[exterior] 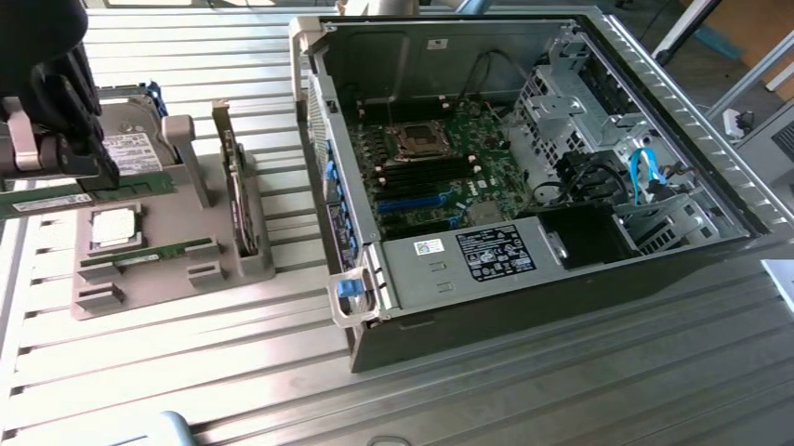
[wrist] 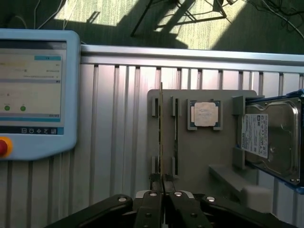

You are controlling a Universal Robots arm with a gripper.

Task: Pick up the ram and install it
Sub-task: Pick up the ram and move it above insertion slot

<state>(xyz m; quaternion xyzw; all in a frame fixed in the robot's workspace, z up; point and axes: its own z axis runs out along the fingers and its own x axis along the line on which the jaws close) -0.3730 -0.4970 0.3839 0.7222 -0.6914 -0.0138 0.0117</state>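
1. While the fingers (wrist: 152,211) are seen pressed narrowly together on its thin edge, the ram (exterior: 125,186) is judged to be firmly held by the gripper (wrist: 164,195), just above the grey tray (exterior: 137,297) at the exterior view's left.
2. A second green stick (exterior: 162,253) is noted lying in its tray slot, just beside the processor (exterior: 114,228). The hard drive (exterior: 130,149) and the upright expansion card (exterior: 236,186) are found near.
3. The open computer case (exterior: 559,307), with its motherboard (exterior: 422,167), is recorded well apart, toward the exterior view's right.
4. The step in hand is judged to be carriage of the held stick clear of the tray.
5. For this to be done well, a square, unslackened grip is advised. The stick is best held level and raised straight, so that neither the neighbouring stick nor the card is snagged.
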